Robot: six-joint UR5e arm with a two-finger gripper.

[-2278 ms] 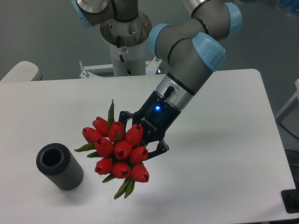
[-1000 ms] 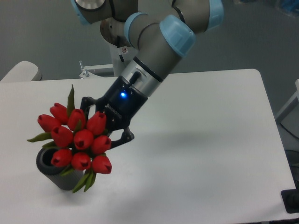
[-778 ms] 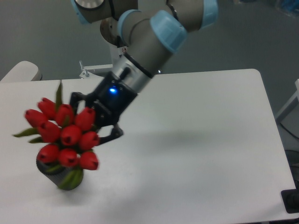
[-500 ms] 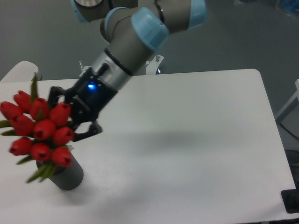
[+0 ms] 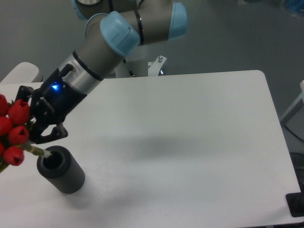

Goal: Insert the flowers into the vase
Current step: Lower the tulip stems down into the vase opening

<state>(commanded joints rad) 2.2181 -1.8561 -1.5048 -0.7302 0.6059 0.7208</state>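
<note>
I have the gripper (image 5: 33, 127) at the far left of the counter (image 5: 190, 142), its jaws clamped on the stems of the flowers (image 5: 13, 130). The bunch is tilted out to the left, so the red buds hang past the left edge of my view and only part of it shows. The pale stem ends (image 5: 40, 152) point down and to the right, reaching the left rim of the vase (image 5: 61, 169); from this angle I cannot tell whether they are inside the hollow or only at its lip. The vase stands upright on the near left part of the counter, its dark round opening facing up and mostly uncovered. The gripper sits just above and to the left of the vase, apart from it. A blue light (image 5: 56, 86) glows on the gripper's body. The arm (image 5: 109, 42) slopes down from the far centre, where its base stands behind the counter, toward the near left. A soft shadow lies on the counter to the right of the vase.
</note>
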